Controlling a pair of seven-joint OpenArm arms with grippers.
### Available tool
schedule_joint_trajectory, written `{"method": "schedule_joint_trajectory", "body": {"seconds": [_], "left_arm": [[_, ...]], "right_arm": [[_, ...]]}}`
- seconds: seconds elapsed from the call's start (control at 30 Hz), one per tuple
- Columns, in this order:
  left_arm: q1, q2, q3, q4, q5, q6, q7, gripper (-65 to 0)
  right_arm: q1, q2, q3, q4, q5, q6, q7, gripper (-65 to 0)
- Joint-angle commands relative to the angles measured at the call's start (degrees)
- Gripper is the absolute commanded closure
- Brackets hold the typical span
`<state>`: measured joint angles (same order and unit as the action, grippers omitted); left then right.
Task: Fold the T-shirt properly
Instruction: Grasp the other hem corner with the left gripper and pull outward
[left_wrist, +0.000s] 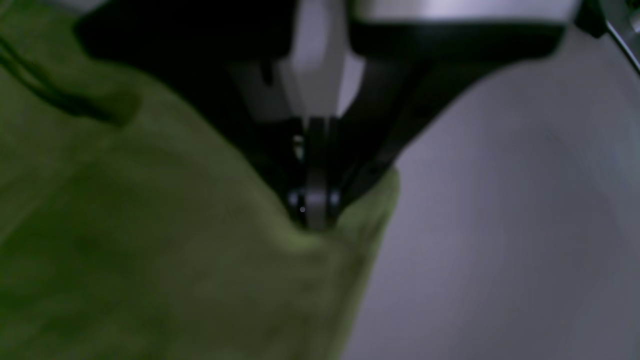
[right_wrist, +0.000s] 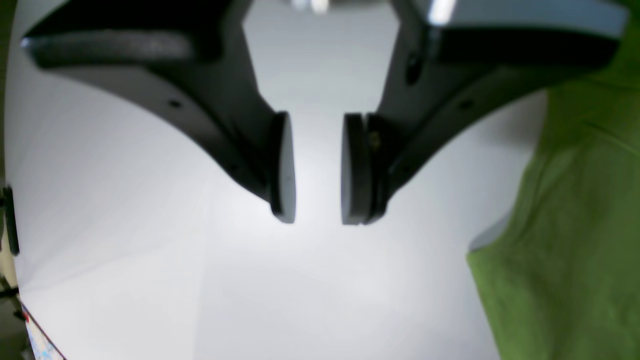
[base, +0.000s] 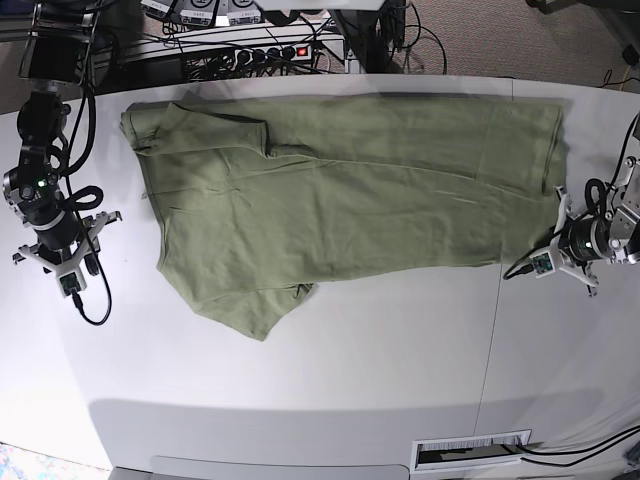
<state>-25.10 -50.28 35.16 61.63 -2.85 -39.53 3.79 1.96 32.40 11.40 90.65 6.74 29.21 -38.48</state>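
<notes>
The olive-green T-shirt (base: 350, 190) lies spread flat across the white table (base: 350, 370), neckline to the left and hem to the right. One sleeve (base: 255, 315) points toward the front. My left gripper (base: 556, 240) is at the shirt's front hem corner; in the left wrist view it (left_wrist: 314, 215) is shut on a pinch of the green fabric (left_wrist: 150, 240). My right gripper (base: 68, 268) is left of the shirt over bare table. In the right wrist view it (right_wrist: 317, 200) is open and empty, with the shirt's edge (right_wrist: 565, 260) off to its right.
A power strip and cables (base: 270, 50) lie behind the table's back edge. A seam (base: 495, 330) runs across the table at the right. A white-framed cable slot (base: 470, 450) sits at the front edge.
</notes>
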Motion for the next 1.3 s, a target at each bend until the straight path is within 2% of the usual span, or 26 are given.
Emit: {"method": "schedule_joint_trajectory", "body": {"seconds": [0.0, 0.13, 0.2, 0.23, 0.3, 0.37, 0.43, 0.5, 0.83, 1.1, 1.27], "left_arm": [[-0.7, -1.7, -0.4, 1.8, -2.1, -0.5, -0.5, 0.0], [-0.9, -3.3, -0.4, 6.6, -5.0, -0.5, 4.2, 0.0], [-1.6, -4.2, -0.4, 7.6, -6.5, -0.5, 4.3, 0.0], [-2.3, -4.6, -0.4, 7.6, -8.9, -0.5, 4.4, -1.9], [-3.7, -5.4, -0.4, 7.6, -15.7, -0.5, 6.0, -10.8], [-5.0, -5.8, -0.4, 7.6, -23.8, -0.5, 10.0, -17.2], [-6.3, -5.7, -0.4, 7.1, -29.0, -0.5, 13.8, -19.4], [-7.2, -5.7, -0.4, 5.5, -32.2, -0.5, 14.5, -19.4], [-10.1, -4.7, -0.4, -8.9, -40.2, -0.5, 15.3, -19.4], [-10.4, -0.9, -0.4, -15.8, -43.5, -0.5, 15.9, -19.4], [-10.4, -0.7, -0.4, -18.2, -43.9, -0.5, 16.0, -19.4]], "right_arm": [[1.1, 1.4, 0.5, 0.9, 0.3, -0.5, 1.7, -16.9], [1.1, 1.4, 0.5, 0.9, 0.3, -0.5, 2.1, -16.8], [1.1, 1.4, 0.5, 0.9, 0.3, -0.5, 2.1, -16.8], [1.1, 1.4, 0.5, 0.9, 0.3, -0.5, 2.1, -16.8], [1.1, 1.4, 0.5, 0.9, 0.1, -0.5, 1.9, -16.8], [1.1, 1.4, 0.5, 0.9, 0.0, -0.5, 1.5, -16.8], [1.1, 1.4, 0.5, 0.9, 0.1, -0.5, 1.5, -16.8], [1.1, 1.4, 0.5, 0.9, 0.1, -0.5, 1.4, -16.8], [1.1, 1.4, 0.5, 0.9, 0.1, -0.5, 0.8, -16.8], [1.1, 1.4, 0.5, 0.9, 0.1, -0.5, 0.5, -16.8], [1.1, 1.4, 0.5, 0.9, 0.1, -0.5, 0.6, -16.8]]}}
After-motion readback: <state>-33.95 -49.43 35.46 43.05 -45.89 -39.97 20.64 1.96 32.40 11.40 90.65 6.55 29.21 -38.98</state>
